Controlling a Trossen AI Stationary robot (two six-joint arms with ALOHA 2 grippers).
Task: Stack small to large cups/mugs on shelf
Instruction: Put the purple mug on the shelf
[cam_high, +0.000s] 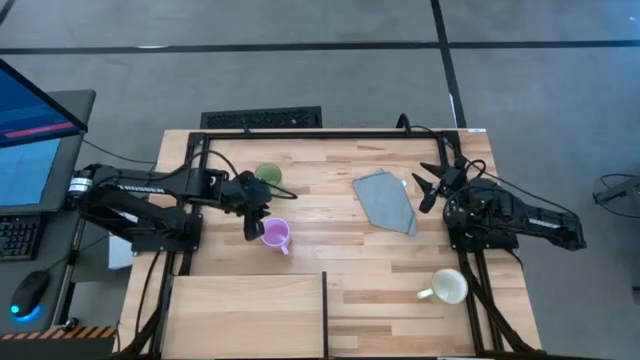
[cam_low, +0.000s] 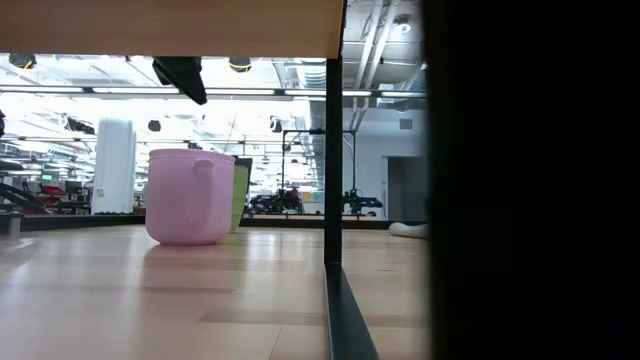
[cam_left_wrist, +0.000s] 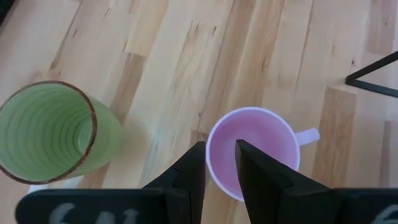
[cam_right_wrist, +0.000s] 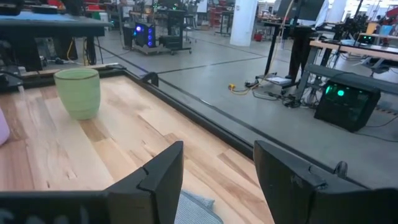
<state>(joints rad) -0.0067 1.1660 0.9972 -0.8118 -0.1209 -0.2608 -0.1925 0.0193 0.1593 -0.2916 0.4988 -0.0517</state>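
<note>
A: From above we see a plank surface (cam_high: 330, 215) on a grey floor, with a paler shelf (cam_high: 245, 310) at its near edge on the left. The purple mug (cam_high: 274, 235) stands between the shelf and the green mug (cam_high: 267, 175); the white mug (cam_high: 447, 287) lies well apart, near the right arm's base, and a grey cloth (cam_high: 385, 200) lies mid-surface.

B: We also see the left hand (cam_high: 253, 228) right at the purple mug, and the right hand (cam_high: 428, 186) waiting beside the cloth.

A: The low view gives us what the top does not: a bright hall behind, the purple mug (cam_low: 190, 197) upright on the surface with the green mug (cam_low: 241, 195) just behind it. A dark post hides the rest.

B: In the left wrist view the fingers (cam_left_wrist: 189, 177) hover above the purple mug (cam_left_wrist: 252, 152), a narrow gap between them. They do not pinch the wall. The green mug (cam_left_wrist: 53, 130) stands just beside.

A: The right wrist view shows its own fingers (cam_right_wrist: 165, 171) spread apart on nothing, the green mug (cam_right_wrist: 78, 92) far across the surface, and desks and computers in the room beyond.
</note>
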